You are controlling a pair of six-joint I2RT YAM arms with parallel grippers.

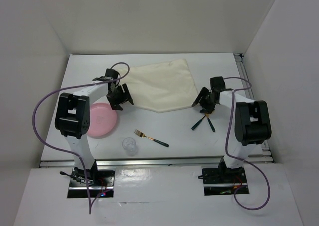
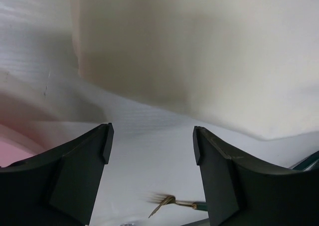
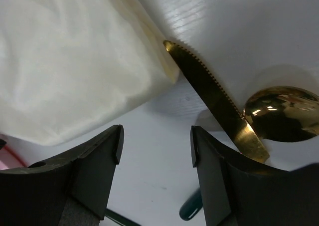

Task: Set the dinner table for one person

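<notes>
Two grippers flanked the placemat (image 1: 162, 86), jaws spread and empty: the left gripper (image 2: 151, 143) at its left edge, the right gripper (image 3: 156, 146) at its right corner. A gold knife (image 3: 214, 97) (serrated) lay just beside that corner on the dinner table (image 1: 209, 146).

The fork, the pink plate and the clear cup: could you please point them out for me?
fork (image 1: 151, 138), top external view, on the middle of its length.
pink plate (image 1: 103, 120), top external view, on its bare middle.
clear cup (image 1: 129, 145), top external view, on its open top.
</notes>
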